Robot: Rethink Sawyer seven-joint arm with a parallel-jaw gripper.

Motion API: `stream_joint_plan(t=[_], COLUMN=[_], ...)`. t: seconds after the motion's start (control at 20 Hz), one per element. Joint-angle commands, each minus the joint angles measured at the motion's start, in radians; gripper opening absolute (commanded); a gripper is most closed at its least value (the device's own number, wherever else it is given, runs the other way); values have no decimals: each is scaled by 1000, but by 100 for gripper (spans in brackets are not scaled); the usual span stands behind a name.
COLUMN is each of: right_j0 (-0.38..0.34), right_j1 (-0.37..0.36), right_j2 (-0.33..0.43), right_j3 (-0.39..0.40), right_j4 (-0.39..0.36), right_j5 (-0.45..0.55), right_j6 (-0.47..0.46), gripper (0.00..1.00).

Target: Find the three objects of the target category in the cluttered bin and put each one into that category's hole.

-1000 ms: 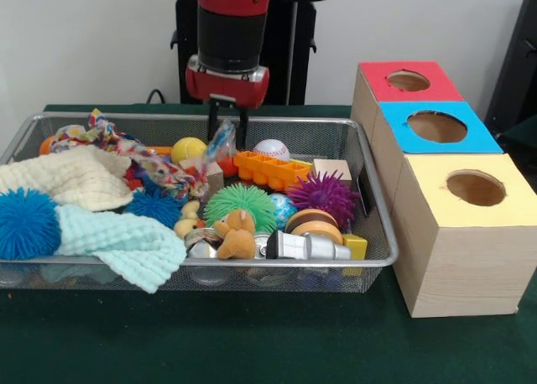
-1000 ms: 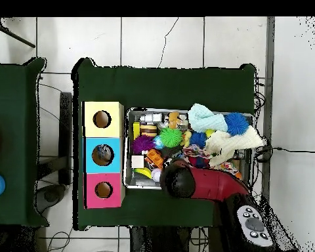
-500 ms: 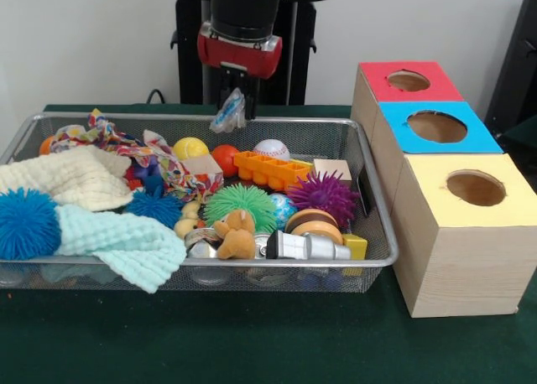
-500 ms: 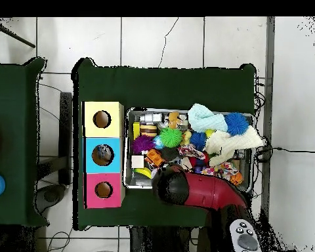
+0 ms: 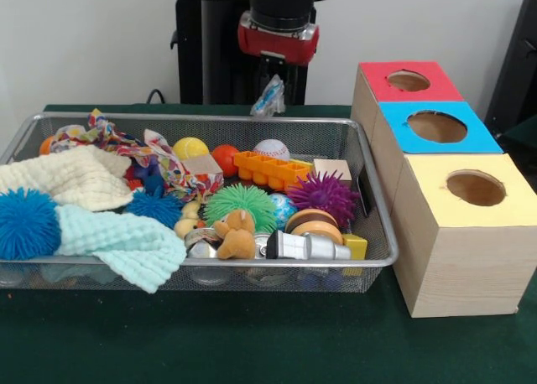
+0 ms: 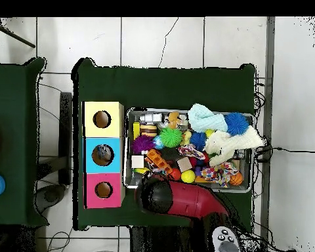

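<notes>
Transport step in hand, as judged from these views: the gripper [image 5: 273,90] hangs above the far rim of the wire bin [image 5: 379,225], pinched on a small crinkled clear wrapper [image 5: 269,99] that dangles free of the clutter below. In the overhead view the red arm [image 6: 180,200] covers the gripper and the wrapper, so neither can be checked there.

Next move, as a judgement: carry the wrapper sideways to the row of boxes and lower it over one hole. Which hole matches the category cannot be told; the red box [image 5: 406,81] stands nearest the gripper, then the blue box [image 5: 436,127], then the yellow box [image 5: 470,187]. The wrapper is light and limp, so it may catch on a hole's edge instead of dropping through.

Materials:
- Bin: thin metal mesh, rounded rim.
- Boxes: pale wood sides, coloured flat tops, one round hole each.
- Contents: waffle-weave cloths [image 5: 117,241], soft and folded; spiky rubber balls in blue [image 5: 25,223], green [image 5: 239,201] and purple [image 5: 325,193]; a plush bear [image 5: 237,235]; a stitched baseball [image 5: 271,149]; an orange studded block [image 5: 271,168].
</notes>
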Motion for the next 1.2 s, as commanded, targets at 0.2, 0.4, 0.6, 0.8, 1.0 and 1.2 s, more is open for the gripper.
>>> stream_joint_plan(t=[0.2, 0.4, 0.6, 0.8, 1.0, 1.2], right_j0=[68, 108, 150, 187, 257, 307], right_j1=[-48, -67, -85, -102, -98, -80], right_j2=[39, 34, 23, 3, -36, -54], right_j3=[13, -6, -45, -112, -171, -195], right_j4=[95, 127, 156, 168, 187, 215], right_j5=[41, 86, 148, 241, 307, 304], right_j6=[194, 200, 201, 193, 259, 300], gripper=[0, 0, 0, 0, 0, 0])
